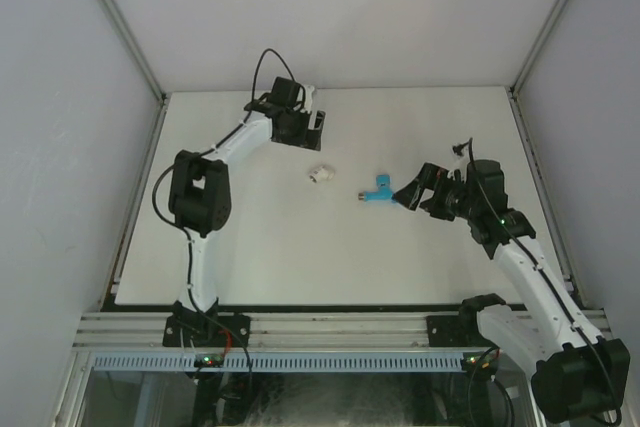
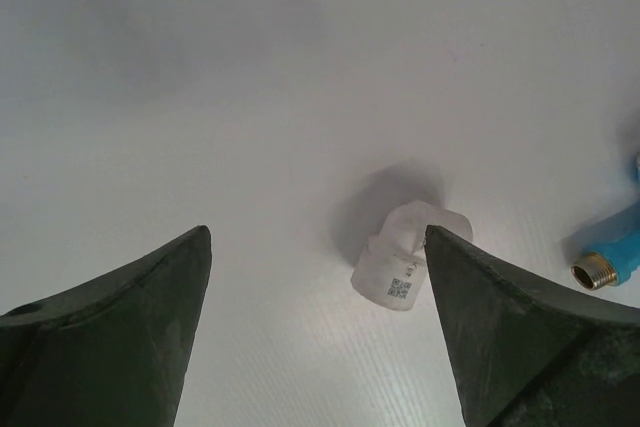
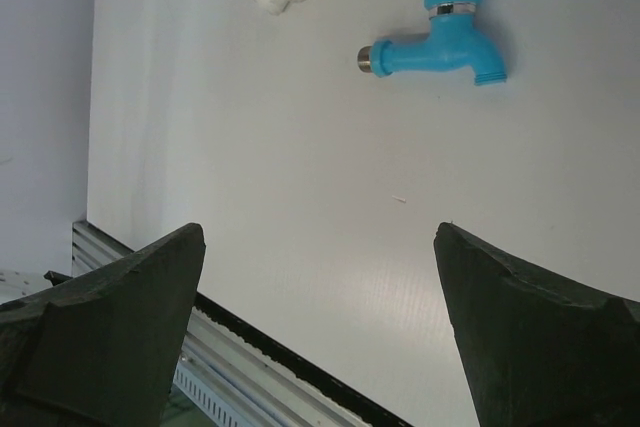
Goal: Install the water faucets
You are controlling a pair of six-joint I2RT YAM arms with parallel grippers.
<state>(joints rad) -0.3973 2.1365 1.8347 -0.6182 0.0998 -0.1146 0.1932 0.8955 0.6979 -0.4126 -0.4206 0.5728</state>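
surface: white table (image 1: 300,257) | on it: blue faucet (image 1: 378,190), white fitting (image 1: 320,174), apart

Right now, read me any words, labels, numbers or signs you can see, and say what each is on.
No words or numbers can be read.
White pipe fitting: a small square printed code, like a QR code, too small to decode.
Blue faucet: no marking shows.

Bright, even light — soft, faint shadows; the dark fingers (image 2: 110,337) look blurred up close.
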